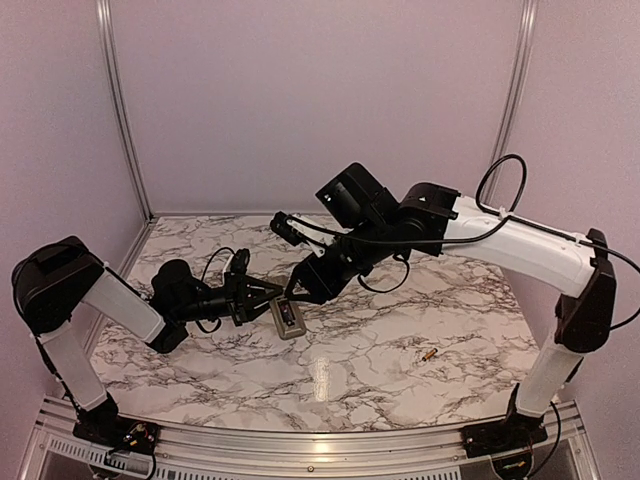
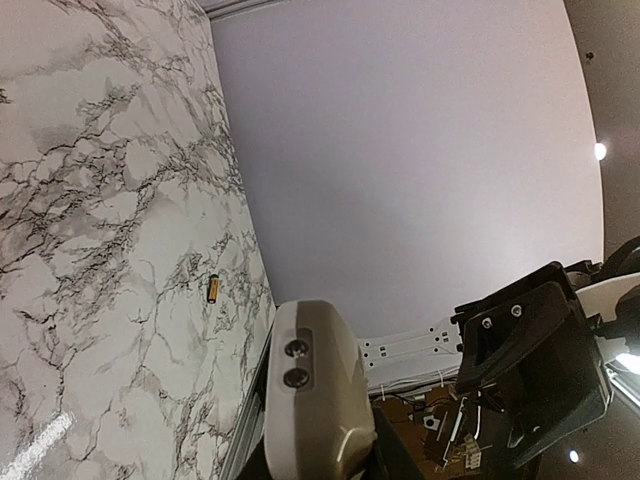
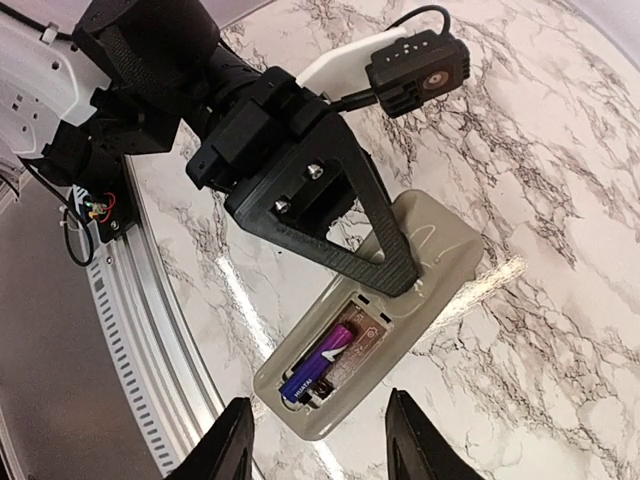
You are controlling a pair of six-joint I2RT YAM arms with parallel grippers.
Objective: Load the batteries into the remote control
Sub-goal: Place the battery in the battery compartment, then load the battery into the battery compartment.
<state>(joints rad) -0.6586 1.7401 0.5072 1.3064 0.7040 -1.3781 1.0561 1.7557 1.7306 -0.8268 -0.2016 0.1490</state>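
My left end effector is clamped on the remote control, which shows just left of centre in the top view, grey back side up. In the right wrist view one of its black fingers lies across the remote's upper half. The open compartment sits below centre of that frame, and the blackish battery, with a purple band, lies in one slot; the slot beside it shows bare contacts. My right end effector hangs over the compartment end with its fingers apart, holding nothing. The gold battery lies on the marble bench in the lower right of the top view, well apart from the remote and from both end effectors
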